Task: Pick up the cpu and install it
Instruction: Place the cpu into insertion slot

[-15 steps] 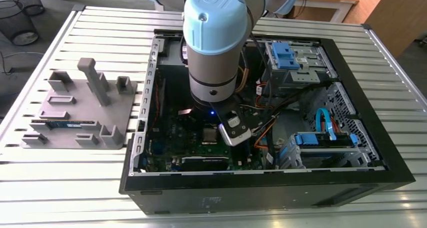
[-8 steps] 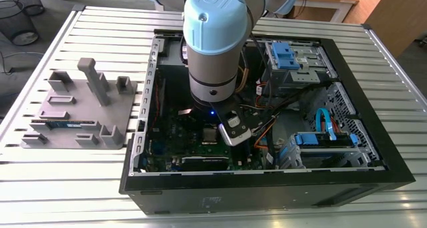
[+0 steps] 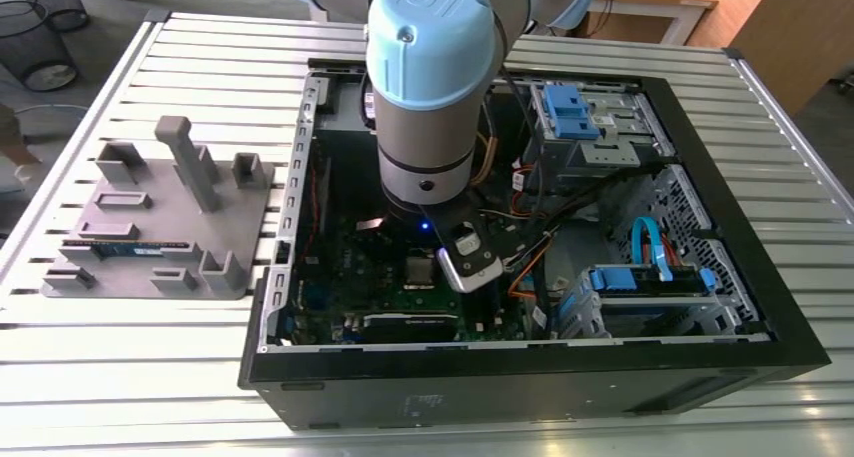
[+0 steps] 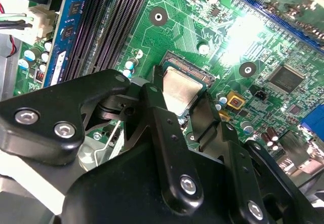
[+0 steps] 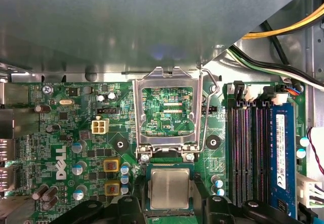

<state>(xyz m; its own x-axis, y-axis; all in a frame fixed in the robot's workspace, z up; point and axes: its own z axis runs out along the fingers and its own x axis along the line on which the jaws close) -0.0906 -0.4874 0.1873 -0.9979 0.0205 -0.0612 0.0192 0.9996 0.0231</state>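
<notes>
Cpu seated in socket, its near edge cut off in first wrist view. Gripper partly closed, fingers flanking cpu.

even light falls on the slatted table in the exterior view, with sheen toward 6 o'clock; the computer case is dim inside. in the second wrist view white glare washes out part of the green board. in the first wrist view the cpu gleams dully, and a grey mass, perhaps a case wall, is out of focus.
</notes>
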